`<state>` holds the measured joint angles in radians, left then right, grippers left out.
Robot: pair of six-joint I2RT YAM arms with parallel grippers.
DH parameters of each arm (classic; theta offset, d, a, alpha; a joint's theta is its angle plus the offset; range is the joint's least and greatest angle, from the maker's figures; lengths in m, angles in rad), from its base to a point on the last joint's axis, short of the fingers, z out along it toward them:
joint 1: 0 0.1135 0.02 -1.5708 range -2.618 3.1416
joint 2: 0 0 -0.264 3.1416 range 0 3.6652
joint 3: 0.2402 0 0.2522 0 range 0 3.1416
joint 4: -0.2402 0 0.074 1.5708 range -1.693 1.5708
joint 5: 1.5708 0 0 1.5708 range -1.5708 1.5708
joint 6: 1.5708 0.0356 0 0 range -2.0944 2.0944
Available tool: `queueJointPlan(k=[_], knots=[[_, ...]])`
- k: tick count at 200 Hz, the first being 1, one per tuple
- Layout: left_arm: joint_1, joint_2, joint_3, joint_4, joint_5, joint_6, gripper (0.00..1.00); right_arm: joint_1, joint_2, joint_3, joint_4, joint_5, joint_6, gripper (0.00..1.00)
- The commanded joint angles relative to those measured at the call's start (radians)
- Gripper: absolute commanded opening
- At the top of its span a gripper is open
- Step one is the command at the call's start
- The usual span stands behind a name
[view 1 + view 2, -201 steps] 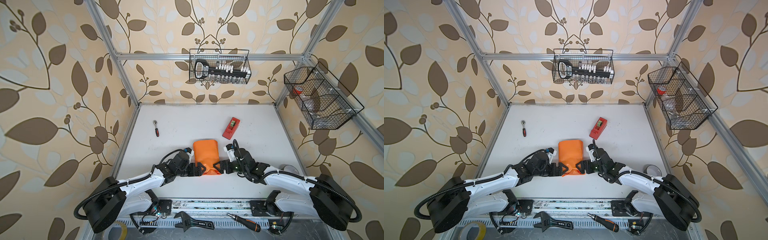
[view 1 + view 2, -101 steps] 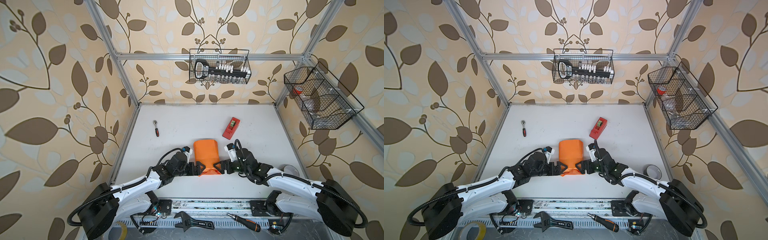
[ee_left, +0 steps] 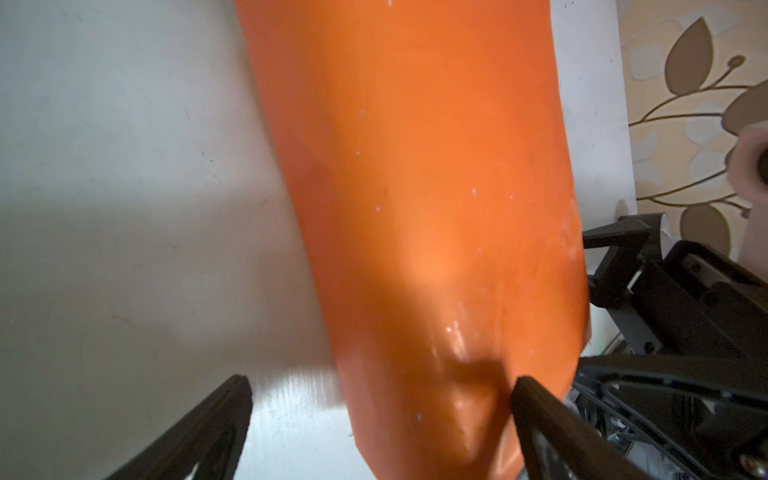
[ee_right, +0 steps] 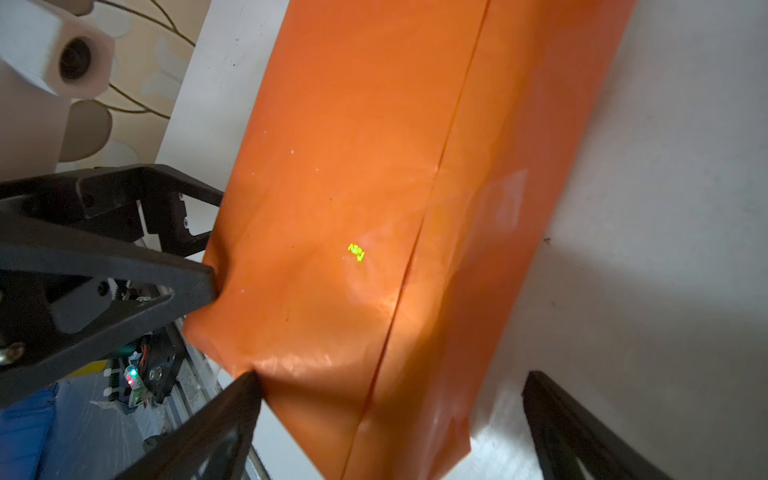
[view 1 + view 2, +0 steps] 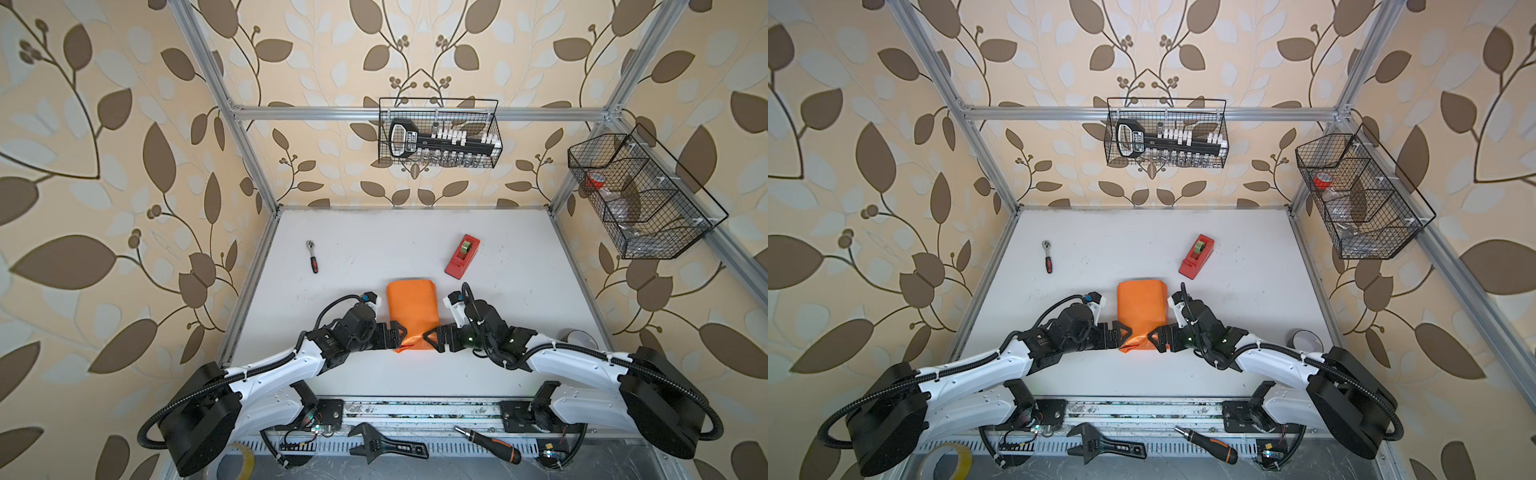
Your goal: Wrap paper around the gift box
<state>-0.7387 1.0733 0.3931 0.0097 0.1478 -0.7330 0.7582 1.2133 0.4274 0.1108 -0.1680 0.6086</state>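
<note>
The paper (image 5: 411,307) lies mid-table as a long folded parcel, glossy orange side out, in both top views (image 5: 1142,309). The gift box is hidden. My left gripper (image 5: 402,334) stands open at the left of the parcel's near end. In the left wrist view (image 3: 380,380) one finger touches the paper (image 3: 415,208) and the other is clear of it. My right gripper (image 5: 426,338) stands open at the right of that same end. In the right wrist view (image 4: 395,376) one fingertip presses the paper's (image 4: 353,187) corner. A seam runs along the parcel.
A red tape dispenser (image 5: 462,256) sits beyond the parcel to the right, and a small ratchet (image 5: 311,256) lies at the far left. Wire baskets hang on the back wall (image 5: 438,133) and the right wall (image 5: 640,199). A grey roll (image 5: 1306,338) lies near the right edge.
The right gripper's jaws have spread a little wider. The left arm has drawn back slightly to the left. Both grippers remain at the parcel's near end, which now looks pinched narrower.
</note>
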Motion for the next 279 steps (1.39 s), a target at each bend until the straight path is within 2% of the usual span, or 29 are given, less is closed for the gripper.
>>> queueJointPlan(k=[1, 26, 47, 75, 100, 131, 194, 279], knots=[[0.004, 0.002, 0.041, -0.002, -0.024, 0.024, 0.99, 0.004, 0.011, 0.036, -0.056, 0.069, -0.021, 1.00], [0.005, -0.007, 0.049, -0.014, -0.032, 0.031, 0.99, -0.015, 0.004, 0.036, -0.074, 0.038, -0.042, 1.00], [0.016, -0.044, 0.053, -0.019, -0.026, 0.033, 0.99, -0.028, -0.059, 0.045, -0.089, -0.021, -0.064, 1.00], [0.100, -0.090, 0.035, 0.018, 0.038, -0.009, 0.99, -0.109, -0.104, 0.059, -0.090, -0.131, -0.047, 1.00], [0.150, -0.041, 0.056, 0.072, 0.104, -0.058, 0.98, -0.166, -0.039, 0.104, -0.063, -0.187, -0.012, 0.99], [0.175, 0.063, 0.125, 0.110, 0.157, -0.084, 0.98, -0.193, 0.075, 0.173, 0.013, -0.188, 0.034, 0.97], [0.199, 0.209, 0.197, 0.169, 0.172, -0.115, 0.99, -0.212, 0.297, 0.249, 0.162, -0.261, 0.094, 0.91], [0.202, 0.325, 0.257, 0.271, 0.244, -0.169, 0.95, -0.212, 0.353, 0.257, 0.233, -0.286, 0.139, 0.85]])
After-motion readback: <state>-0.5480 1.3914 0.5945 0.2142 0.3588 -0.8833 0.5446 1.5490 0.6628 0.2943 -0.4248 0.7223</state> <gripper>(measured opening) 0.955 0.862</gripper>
